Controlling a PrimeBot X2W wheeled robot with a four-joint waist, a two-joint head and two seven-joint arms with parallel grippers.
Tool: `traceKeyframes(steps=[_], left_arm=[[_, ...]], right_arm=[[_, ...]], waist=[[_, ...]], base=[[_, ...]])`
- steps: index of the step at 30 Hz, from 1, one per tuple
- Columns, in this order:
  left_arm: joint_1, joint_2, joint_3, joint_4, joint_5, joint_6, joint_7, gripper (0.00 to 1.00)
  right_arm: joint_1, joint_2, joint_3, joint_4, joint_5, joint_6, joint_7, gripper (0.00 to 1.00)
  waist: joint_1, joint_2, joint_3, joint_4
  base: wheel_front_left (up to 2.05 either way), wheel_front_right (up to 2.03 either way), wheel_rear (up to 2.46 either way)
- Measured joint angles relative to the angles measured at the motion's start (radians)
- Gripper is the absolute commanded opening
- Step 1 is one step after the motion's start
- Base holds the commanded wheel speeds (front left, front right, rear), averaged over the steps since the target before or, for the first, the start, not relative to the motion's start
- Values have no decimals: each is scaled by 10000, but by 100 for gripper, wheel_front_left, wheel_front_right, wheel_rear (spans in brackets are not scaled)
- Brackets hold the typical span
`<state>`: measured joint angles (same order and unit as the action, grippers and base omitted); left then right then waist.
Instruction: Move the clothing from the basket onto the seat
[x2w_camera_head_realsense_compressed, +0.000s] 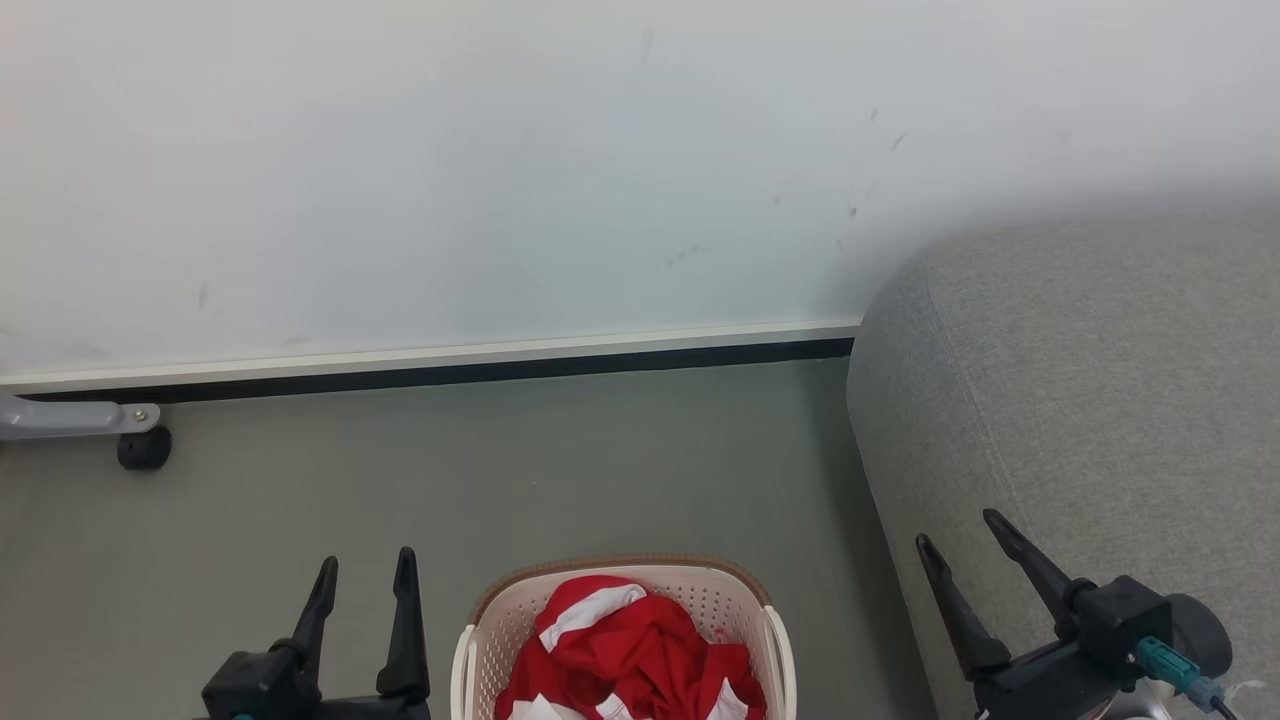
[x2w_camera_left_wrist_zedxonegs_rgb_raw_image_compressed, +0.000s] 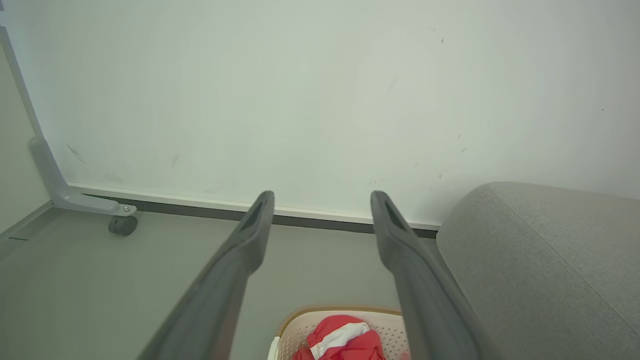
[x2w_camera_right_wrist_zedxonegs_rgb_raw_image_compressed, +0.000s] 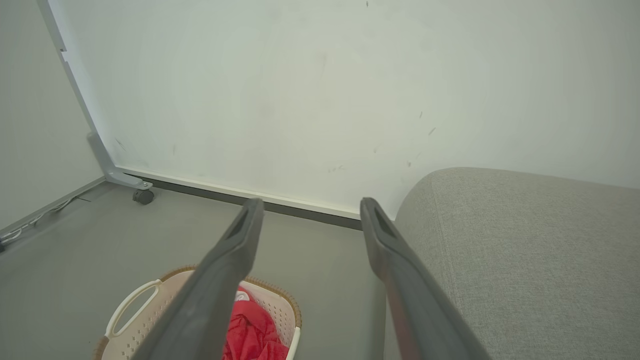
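- Pale wall (x2w_camera_head_realsense_compressed: 500, 180) and grey floor (x2w_camera_head_realsense_compressed: 500, 460) made up the background, with a small black wheel (x2w_camera_head_realsense_compressed: 144, 448) on a grey leg at the far left, by the skirting.
- Our left gripper (x2w_camera_head_realsense_compressed: 365, 562) hung just left of the basket (x2w_camera_head_realsense_compressed: 497, 615), fingers spread wide and holding nothing.
- Red clothes (x2w_camera_head_realsense_compressed: 630, 650) with white bands lay heaped inside the basket, which stood on the floor between our two grippers.
- Our right gripper (x2w_camera_head_realsense_compressed: 957, 530) was likewise wide and empty, raised in front of the sofa (x2w_camera_head_realsense_compressed: 1100, 400) at the right. We saw no clothes on the visible part of it.
- We judged the task to be at its start, with the first pick not yet made. The next move called for lowering one gripper into the heap, pinching a good fold, lifting it clear of the rim and carrying it right to the sofa.
- From the head view we could place both grippers against the basket. The right wrist view gave us the basket's looped handle (x2w_camera_right_wrist_zedxonegs_rgb_raw_image_compressed: 129, 303) and a side wall (x2w_camera_right_wrist_zedxonegs_rgb_raw_image_compressed: 30, 100) meeting the back one, which the head view left out.
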<state>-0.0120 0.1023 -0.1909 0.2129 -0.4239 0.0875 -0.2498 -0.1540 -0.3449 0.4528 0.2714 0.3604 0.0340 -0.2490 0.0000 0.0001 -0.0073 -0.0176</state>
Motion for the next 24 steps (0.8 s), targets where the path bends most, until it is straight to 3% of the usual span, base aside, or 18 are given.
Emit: traceKeyframes(steps=[10,24], left_arm=[[23,-6,38,-33,2,-82,0,100],[-209,-15,-33,-372,50,-96,0,100]], right_arm=[[19,38,-2,-38,-2,-6,-2,100],[-86,192,-142,-437,-119,-295,-4,100]], waist=[[0,-1,99,2],[0,0,1052,30]], base=[[0,0,0],[0,0,0]])
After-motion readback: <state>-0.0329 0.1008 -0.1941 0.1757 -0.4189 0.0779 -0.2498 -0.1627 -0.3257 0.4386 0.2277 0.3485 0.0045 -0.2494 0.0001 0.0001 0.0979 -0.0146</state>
